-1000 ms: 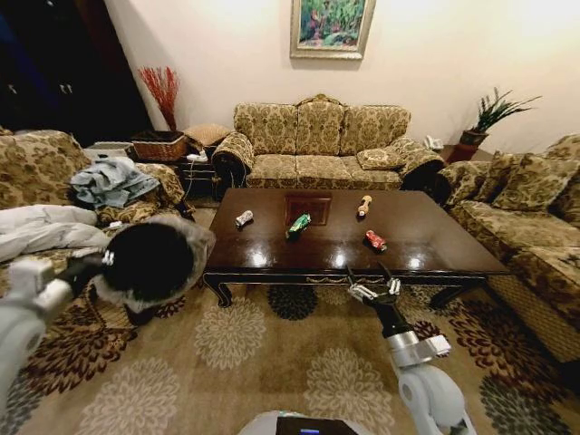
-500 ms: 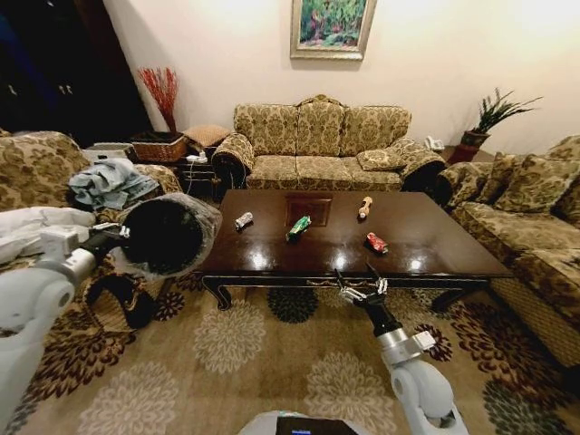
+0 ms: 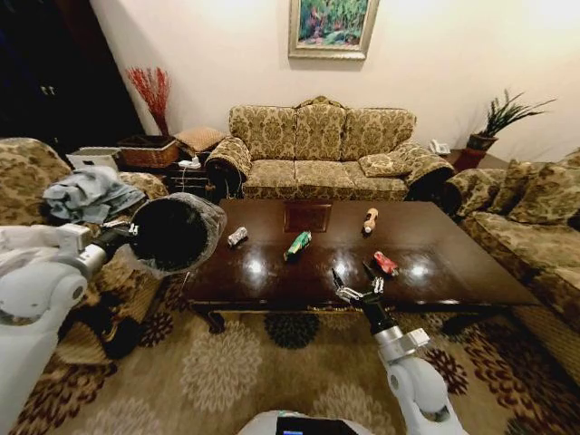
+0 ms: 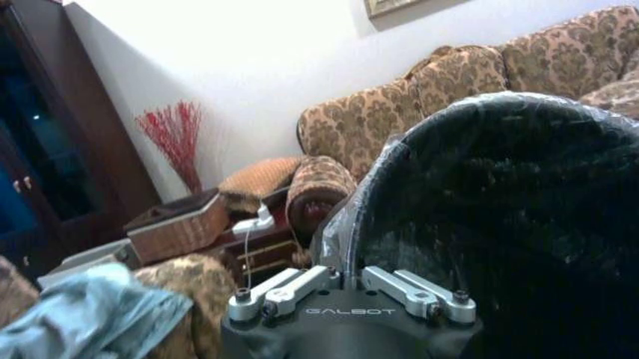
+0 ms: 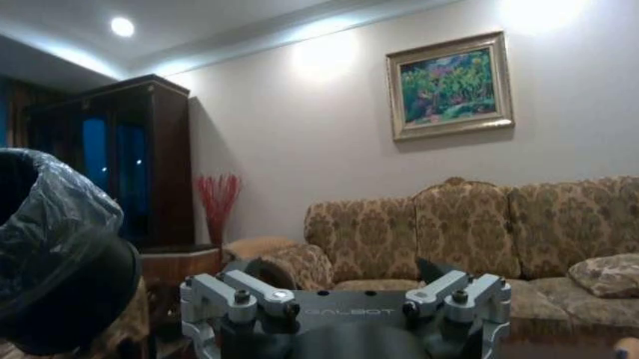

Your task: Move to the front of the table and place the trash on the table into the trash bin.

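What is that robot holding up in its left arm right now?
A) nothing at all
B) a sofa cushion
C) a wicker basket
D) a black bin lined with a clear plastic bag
D: the left gripper is clamped on the rim of the trash bin, a round black bin with a crinkly clear liner, held in the air tipped on its side beside the table.

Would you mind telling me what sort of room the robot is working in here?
Most likely a home living room: a patterned sofa stands against the wall behind a dark wooden coffee table, with a framed painting above it.
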`<state>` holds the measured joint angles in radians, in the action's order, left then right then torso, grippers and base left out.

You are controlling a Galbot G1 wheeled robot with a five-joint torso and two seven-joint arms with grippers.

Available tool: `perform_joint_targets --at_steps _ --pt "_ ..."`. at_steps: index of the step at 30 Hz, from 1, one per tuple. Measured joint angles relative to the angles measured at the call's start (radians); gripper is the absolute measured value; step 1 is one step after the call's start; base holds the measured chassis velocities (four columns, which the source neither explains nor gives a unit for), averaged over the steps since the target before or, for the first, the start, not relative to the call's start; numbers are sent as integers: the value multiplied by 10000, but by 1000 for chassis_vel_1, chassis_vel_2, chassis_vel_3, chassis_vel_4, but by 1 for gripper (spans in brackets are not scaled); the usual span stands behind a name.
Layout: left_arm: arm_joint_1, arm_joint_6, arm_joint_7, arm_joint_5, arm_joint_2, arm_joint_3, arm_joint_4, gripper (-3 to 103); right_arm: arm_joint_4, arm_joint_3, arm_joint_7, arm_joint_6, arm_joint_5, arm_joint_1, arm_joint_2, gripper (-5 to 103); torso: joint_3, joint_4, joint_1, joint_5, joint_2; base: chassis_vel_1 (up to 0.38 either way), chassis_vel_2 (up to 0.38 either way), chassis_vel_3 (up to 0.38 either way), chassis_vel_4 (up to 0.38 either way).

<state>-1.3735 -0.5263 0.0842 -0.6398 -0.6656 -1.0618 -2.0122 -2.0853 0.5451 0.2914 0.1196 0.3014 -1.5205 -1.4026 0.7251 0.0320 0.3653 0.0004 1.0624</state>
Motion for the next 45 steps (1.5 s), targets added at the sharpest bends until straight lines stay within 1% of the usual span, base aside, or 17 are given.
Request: perform_joint_targets --at_steps 2,7,10,13,14,17,23,29,30,33,36,39,40,42,43,44,45 --pt "-52 0 -2 -35 44 -88 -1 0 60 -71 92 112 20 43 -7 100 1 -2 6 -9 -1 -309 285 344 -301" --pt "-118 0 -24 -97 129 -234 3 0 183 -84 416 241 -31 122 -50 100 5 2 15 -2 -6 -182 171 191 -182" --pt "-186 10 -31 -149 184 -324 -3 0 235 -158 446 300 -39 173 -67 100 4 -8 9 -3 -5 0 0 0 0" --pt "-206 21 -30 -157 184 -327 -12 0 253 -199 451 308 -43 186 -69 100 -6 -2 -14 -6 0 0 0 0 0" --pt "-209 24 -30 -156 183 -329 -22 0 263 -207 452 309 -43 197 -66 100 -12 5 -24 -4 8 136 0 -83 -29" --pt "-221 32 -29 -157 174 -326 -36 0 298 -225 453 310 -43 242 -57 100 -10 7 -23 -3 9 149 8 -114 -8" --pt "-235 31 -21 -168 208 -317 -35 0 353 -291 451 310 -44 313 -63 100 -2 1 -4 -6 3 157 115 -142 -114" --pt "-214 33 -8 -170 219 -178 -35 0 446 -396 404 310 -66 346 -74 100 0 -1 0 -3 0 178 219 -185 -273" --pt "-198 34 -5 -168 217 -139 -34 0 471 -427 325 305 -66 374 -58 100 0 -4 1 -8 0 199 245 -240 -288" --pt "-170 48 -1 -159 185 -66 -22 0 528 -549 19 234 -52 463 -20 100 -1 0 -2 -1 1 230 238 -237 -260" --pt "-163 49 -3 -149 156 -37 0 0 608 -718 -215 65 50 621 45 100 -1 5 -2 -14 0 182 150 -171 -99" --pt "-128 49 -18 -147 144 -11 69 0 988 -1256 -920 -375 176 1245 210 100 -3 6 -6 -14 2 77 29 -60 -32" --pt "-128 49 -18 -147 144 -11 69 0 988 -1256 -920 -375 176 1245 210 100 -3 6 -6 -14 2 0 0 0 0" --pt "-141 50 -27 -162 168 13 87 0 1352 -1808 -1732 -1257 328 1946 233 100 -3 4 -7 1 2 0 0 0 0" --pt "-156 50 -27 -167 174 25 84 0 1506 -2016 -2021 -1502 413 2208 206 100 -2 1 -6 6 2 0 0 0 0" --pt "-156 50 -27 -167 174 25 84 0 1506 -2016 -2021 -1502 413 2208 206 100 -2 1 -6 6 2 0 0 0 0" --pt "-186 50 -26 -172 178 37 52 0 1756 -2457 -2550 -1886 582 2634 113 100 0 -7 -2 9 0 -53 -58 41 35"
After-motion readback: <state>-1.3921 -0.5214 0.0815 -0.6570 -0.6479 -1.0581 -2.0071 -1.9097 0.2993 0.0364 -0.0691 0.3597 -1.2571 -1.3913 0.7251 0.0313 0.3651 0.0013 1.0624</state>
